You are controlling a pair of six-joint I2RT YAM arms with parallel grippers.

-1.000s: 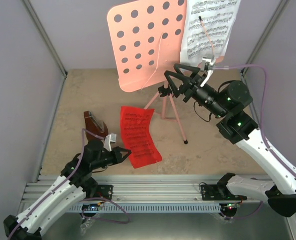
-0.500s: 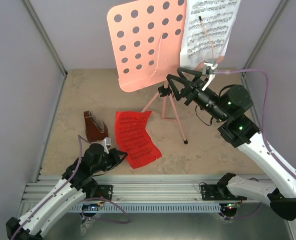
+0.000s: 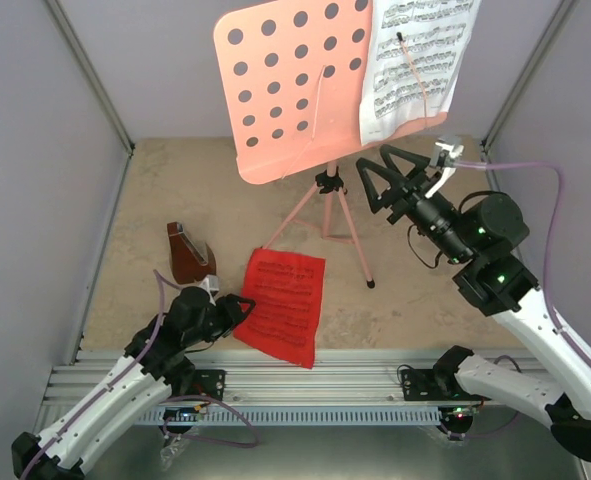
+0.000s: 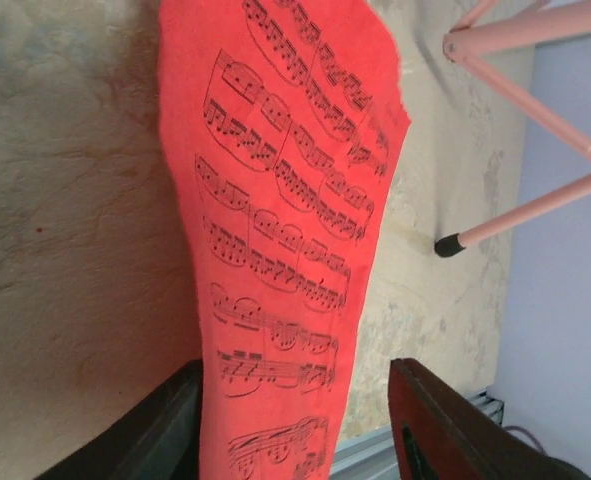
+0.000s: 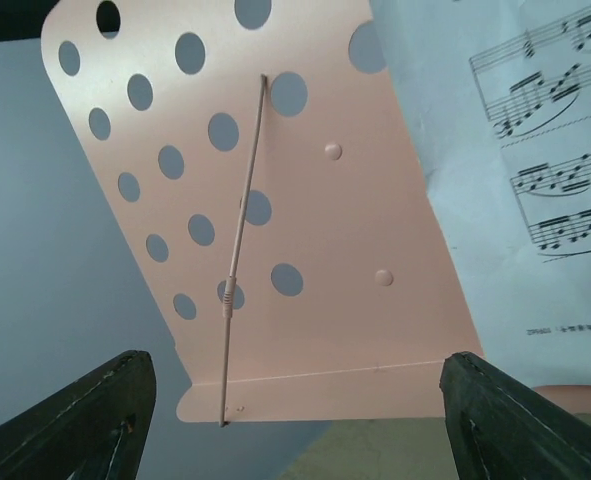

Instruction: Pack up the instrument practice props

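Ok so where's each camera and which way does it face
Top external: overhead, behind the bases, facing down; left arm and right arm show.
Left wrist: low, along the red sheet; its fingers at bottom.
Right wrist: tilted up at the pink desk and white sheet; fingers in bottom corners.
Shared: red sheet, top and left wrist.

No legible words recorded; only printed music notation on red paper sheet [image 4: 285, 250] and white paper sheet [image 5: 545, 150].

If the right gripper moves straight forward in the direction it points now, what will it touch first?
Probably the pink music stand's desk, near its bottom lip; the right gripper faces it, though depth is unclear.
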